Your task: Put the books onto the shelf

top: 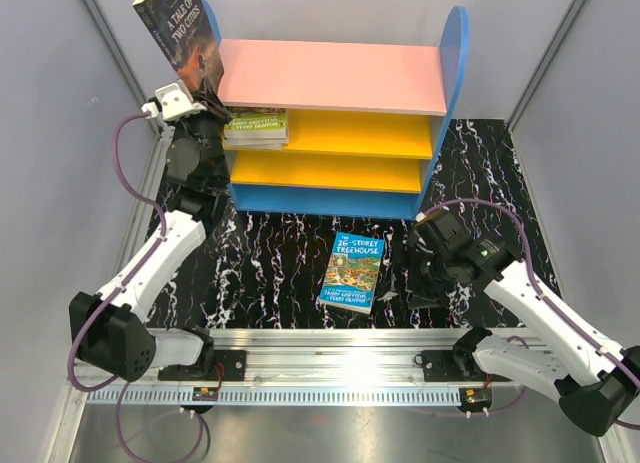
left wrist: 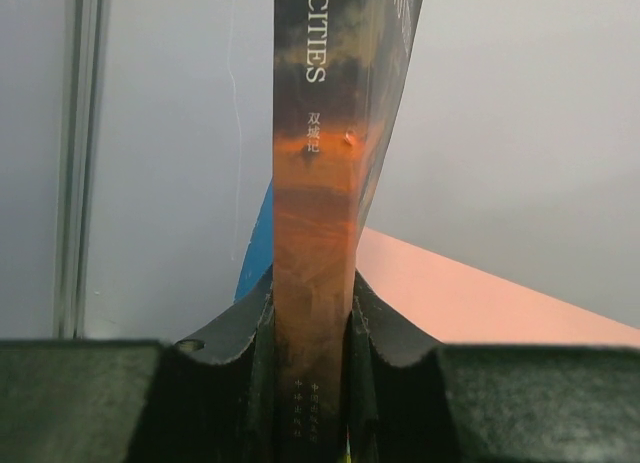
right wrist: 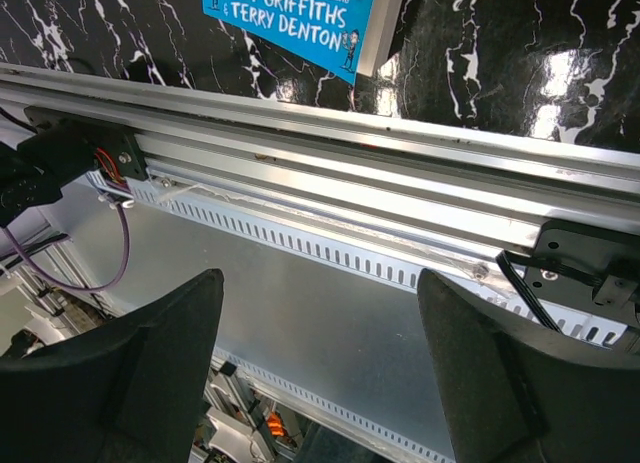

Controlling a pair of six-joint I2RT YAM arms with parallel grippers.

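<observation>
Left end effector (left wrist: 312, 318) clamps dark book (top: 180, 28); blue book (top: 353, 271) on table (top: 270, 268); two books (top: 255, 126) shelved; right end effector (right wrist: 320, 288) spread

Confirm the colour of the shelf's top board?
Pink. The shelf's top board shows best in the top external view.

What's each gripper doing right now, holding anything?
Left gripper: closed on the dark book, which stands upright in it.
Right gripper: open, holding nothing.
</observation>
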